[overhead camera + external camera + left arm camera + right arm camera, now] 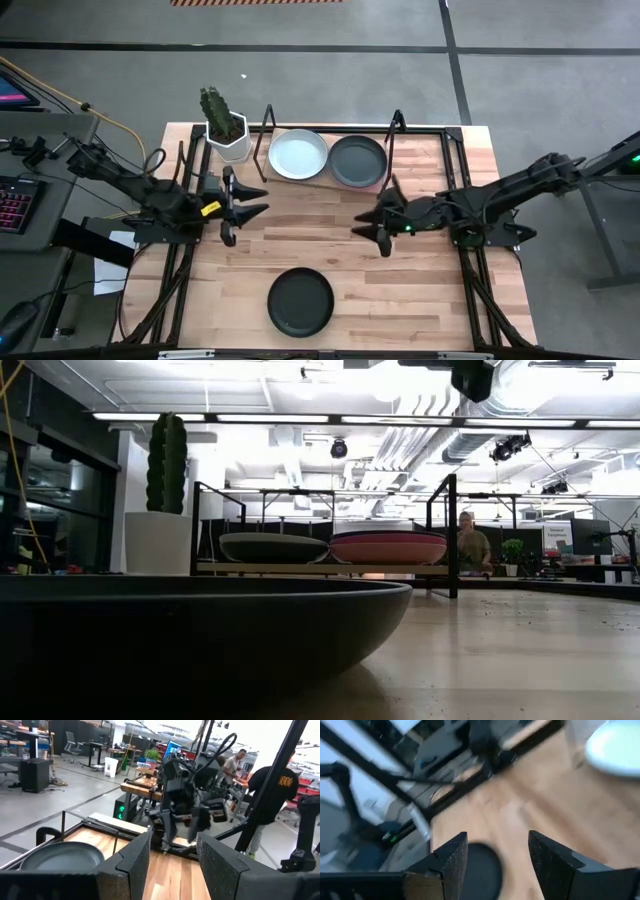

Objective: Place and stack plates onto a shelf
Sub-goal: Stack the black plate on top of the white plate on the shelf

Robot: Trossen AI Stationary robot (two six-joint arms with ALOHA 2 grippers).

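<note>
The shelf (420, 150) stands at the table's far edge. On it sit a pale mint-white plate (298, 155) and a dark grey plate (357, 161), each topping a stack. In the low view the left stack (273, 547) looks dark and the right stack (388, 546) shows pink and magenta rims. A black plate (300, 302) lies flat on the table near its near edge. My left gripper (255, 199) is open, hovering left of centre. My right gripper (360, 224) is open, right of centre, with the black plate (480, 870) ahead of its fingers.
A cactus in a white pot (225, 130) stands at the shelf's left end. Bare wood lies between the two grippers and on both sides of the black plate. People (270, 790) stand in the room beyond the table.
</note>
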